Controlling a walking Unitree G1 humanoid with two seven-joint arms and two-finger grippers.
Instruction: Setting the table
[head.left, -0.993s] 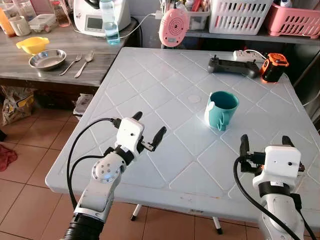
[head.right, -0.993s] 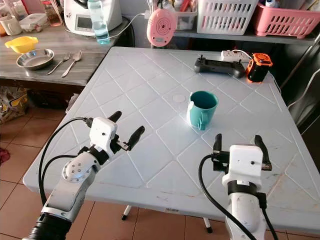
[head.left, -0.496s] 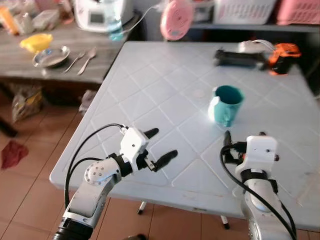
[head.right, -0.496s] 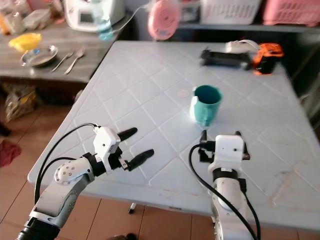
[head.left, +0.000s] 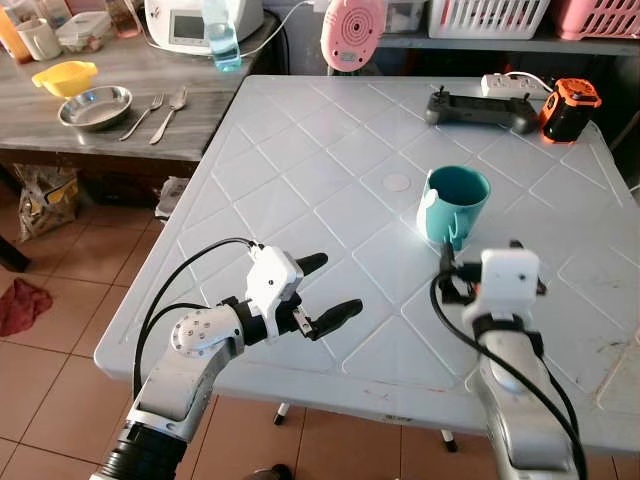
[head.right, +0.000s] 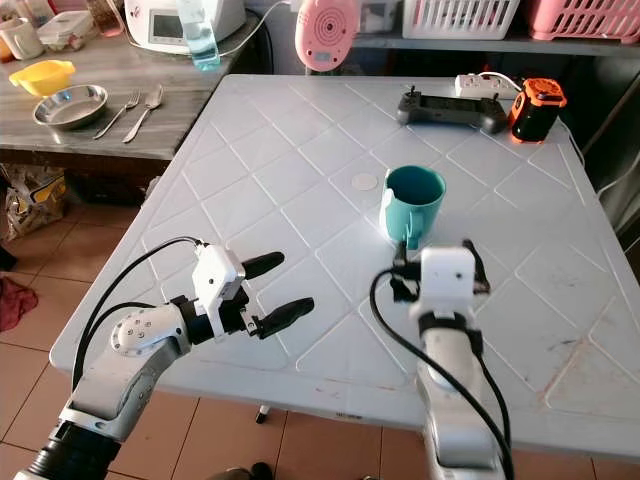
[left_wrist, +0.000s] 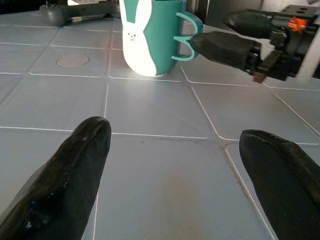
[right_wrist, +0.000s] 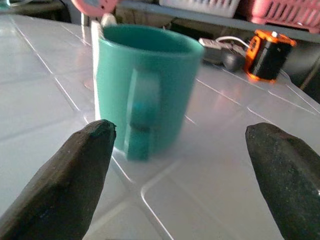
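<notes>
Now your teal mug (head.left: 452, 203), a glossy cylinder bearing a white rabbit figure and no readable writing, stands upright mid-way across the white diamond-embossed table (head.left: 300, 170). Your right gripper (right_wrist: 175, 175) sits just before its handle, fingers spread wide. Your left gripper (head.left: 322, 292) hovers nearby, likewise spread.
</notes>
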